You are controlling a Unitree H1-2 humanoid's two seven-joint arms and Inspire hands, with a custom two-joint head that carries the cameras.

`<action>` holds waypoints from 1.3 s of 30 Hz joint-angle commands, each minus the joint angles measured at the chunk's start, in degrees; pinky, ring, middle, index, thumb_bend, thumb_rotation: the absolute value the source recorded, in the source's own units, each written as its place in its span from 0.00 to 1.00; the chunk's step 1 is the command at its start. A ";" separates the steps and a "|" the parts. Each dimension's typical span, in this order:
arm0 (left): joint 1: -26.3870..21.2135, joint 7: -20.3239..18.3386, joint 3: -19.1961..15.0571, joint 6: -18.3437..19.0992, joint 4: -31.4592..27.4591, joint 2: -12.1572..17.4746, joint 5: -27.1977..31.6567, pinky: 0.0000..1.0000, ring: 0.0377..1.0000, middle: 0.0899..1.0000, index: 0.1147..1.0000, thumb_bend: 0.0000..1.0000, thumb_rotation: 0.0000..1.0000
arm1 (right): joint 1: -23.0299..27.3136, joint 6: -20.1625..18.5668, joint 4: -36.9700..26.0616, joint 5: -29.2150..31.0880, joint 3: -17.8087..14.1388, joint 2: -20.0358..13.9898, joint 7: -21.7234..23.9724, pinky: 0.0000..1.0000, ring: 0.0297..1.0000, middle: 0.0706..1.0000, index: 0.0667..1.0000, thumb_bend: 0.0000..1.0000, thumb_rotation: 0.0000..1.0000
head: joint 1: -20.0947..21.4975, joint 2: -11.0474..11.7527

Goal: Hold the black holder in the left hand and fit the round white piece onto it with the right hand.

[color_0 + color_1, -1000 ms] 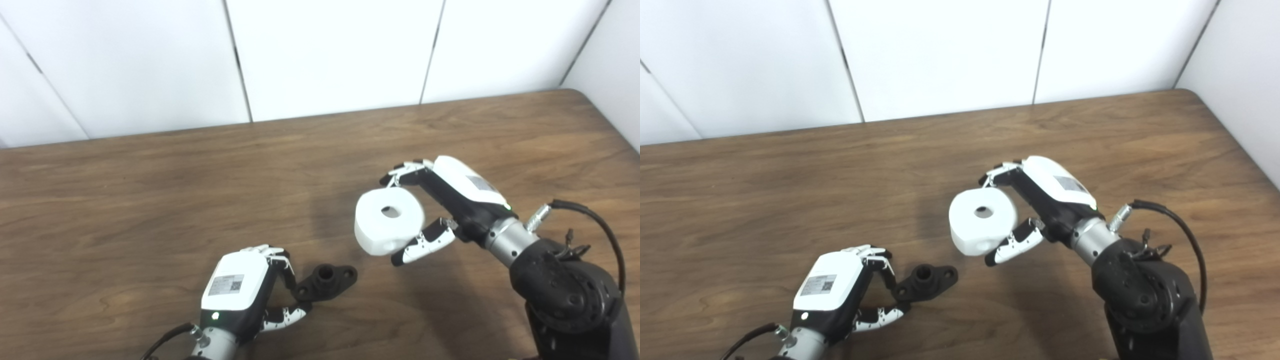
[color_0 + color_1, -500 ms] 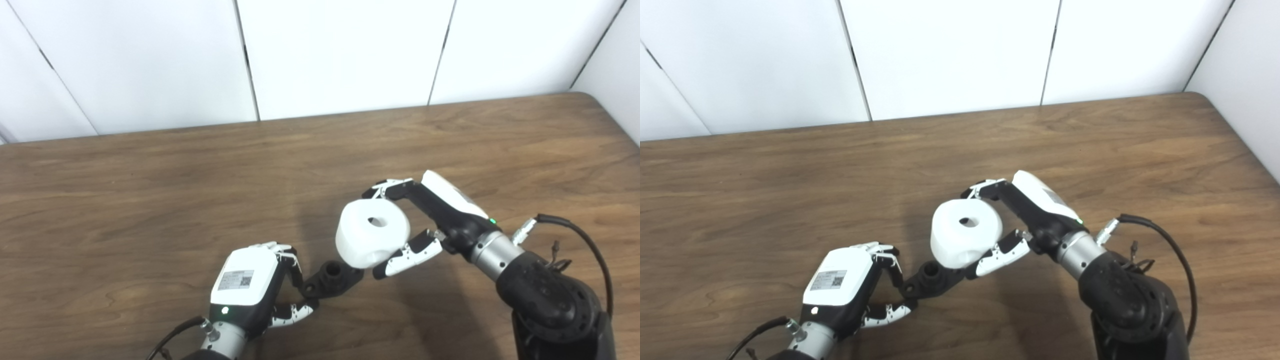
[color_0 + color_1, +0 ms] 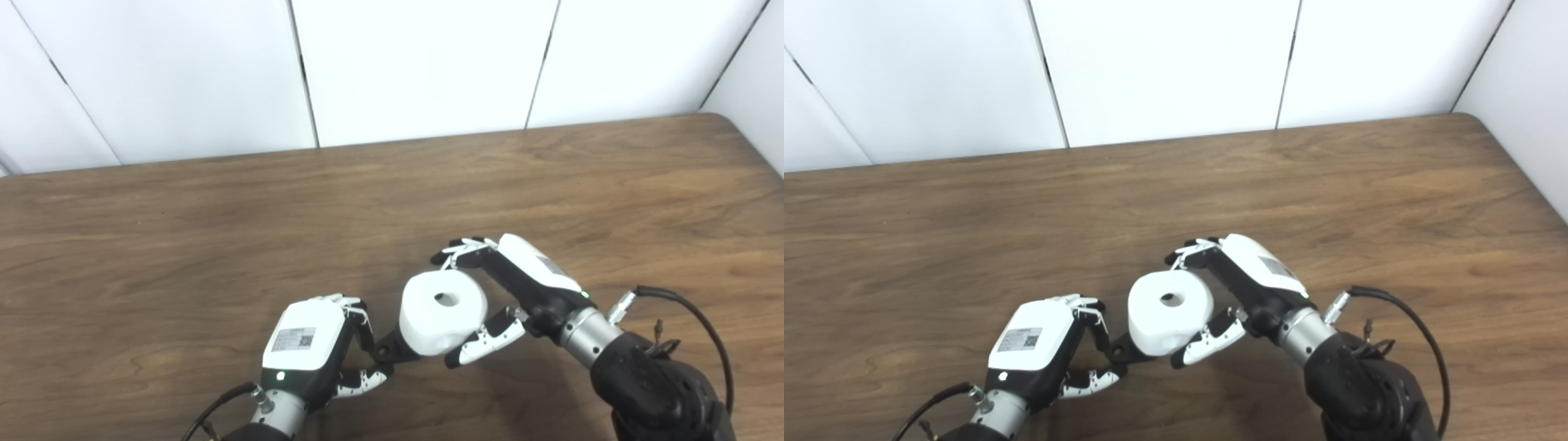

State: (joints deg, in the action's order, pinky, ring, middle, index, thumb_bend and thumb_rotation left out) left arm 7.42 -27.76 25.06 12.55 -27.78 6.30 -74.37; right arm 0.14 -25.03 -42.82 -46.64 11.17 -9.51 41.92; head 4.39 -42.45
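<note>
Black holder (image 3: 387,349) and round white piece (image 3: 442,313) meet low in the middle of a brown wooden table (image 3: 184,245), which has a clear grain and a slightly shiny top with a rounded far right corner. Behind the table stands a wall of plain white panels (image 3: 416,61), divided by thin dark seams.

The round white piece is a thick, smooth, matte cylinder with a small round hole in its top face. It sits over the holder and hides most of it; if it is fully seated, the views do not show. Only one flat black end of the holder sticks out at the lower left, with a small hole in it.

The left hand (image 3: 309,343) has a white glossy back with a printed label and a green light. Its black and white fingers are closed on the visible end of the holder. The right hand (image 3: 490,300) is clamped on the white piece, fingers on the far side and thumb on the near side. A black cable (image 3: 704,318) curves from the right wrist.
</note>
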 commanded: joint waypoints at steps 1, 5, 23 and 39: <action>1.82 -5.94 1.55 0.32 4.57 0.30 -0.52 0.86 0.85 0.78 0.42 0.52 0.05 | 0.87 2.56 -0.56 -0.51 0.60 -0.58 -2.34 1.00 0.94 0.80 0.45 0.52 0.13 | -0.03 -0.03; 1.83 -5.52 1.65 0.06 4.59 0.38 -0.50 0.86 0.85 0.78 0.42 0.52 0.05 | 0.76 4.14 0.32 -1.51 1.89 -0.93 -4.22 1.00 0.93 0.80 0.45 0.52 0.13 | -0.04 -0.09; 1.91 -5.62 1.86 0.12 4.78 0.45 -0.91 0.86 0.85 0.78 0.42 0.52 0.05 | 1.94 4.17 1.69 -0.80 1.63 -0.01 -8.53 1.00 0.93 0.80 0.45 0.52 0.13 | -0.05 0.02; 1.93 -6.24 2.05 0.30 4.33 -0.08 -1.51 0.86 0.85 0.78 0.42 0.52 0.05 | 1.71 5.36 2.61 -1.77 3.24 -0.68 -9.68 1.00 0.93 0.79 0.45 0.52 0.13 | -0.35 -0.71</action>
State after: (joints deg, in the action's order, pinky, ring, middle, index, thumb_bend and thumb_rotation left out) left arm 7.30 -28.07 25.53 12.69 -27.73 5.96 -75.36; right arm 0.89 -21.99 -39.44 -48.35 14.36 -10.10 33.81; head 3.96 -43.15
